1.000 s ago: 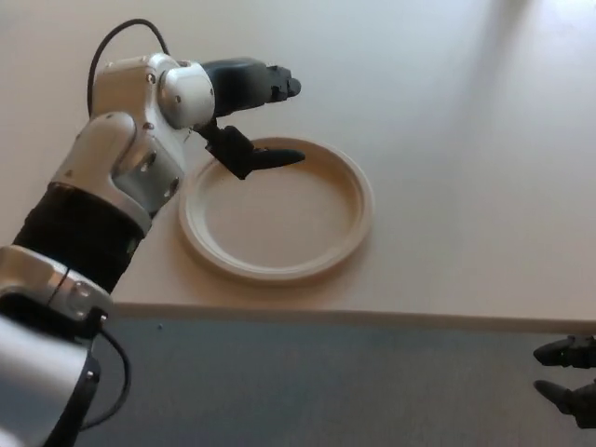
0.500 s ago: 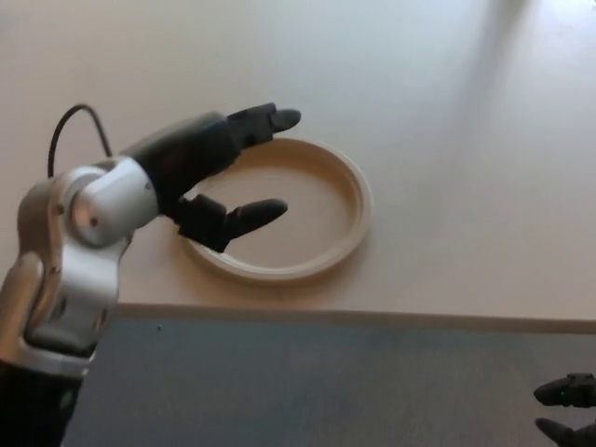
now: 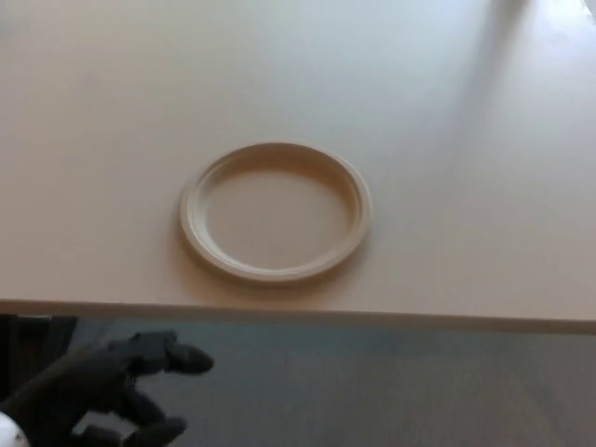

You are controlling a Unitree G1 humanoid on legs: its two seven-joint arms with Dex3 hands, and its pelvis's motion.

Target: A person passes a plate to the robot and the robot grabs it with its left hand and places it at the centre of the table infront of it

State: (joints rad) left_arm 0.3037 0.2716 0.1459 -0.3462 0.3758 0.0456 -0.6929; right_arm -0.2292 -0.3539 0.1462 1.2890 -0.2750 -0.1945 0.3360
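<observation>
We log a round cream plastic plate (image 3: 276, 210) lying flat near the beige bench's (image 3: 447, 121) front edge, bearing no readable writing. At seven o'clock, off the bench, the black left hand (image 3: 98, 391) hangs empty, fingers (image 3: 172, 357) apart.

one plate (image 3: 277, 210), one table (image 3: 112, 112), one left hand (image 3: 98, 391)

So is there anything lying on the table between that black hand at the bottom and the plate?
Nothing visible. The left hand is below the table's near edge, holding nothing, and only bare table lies between that edge and the plate, which sits flat on the tabletop.
</observation>
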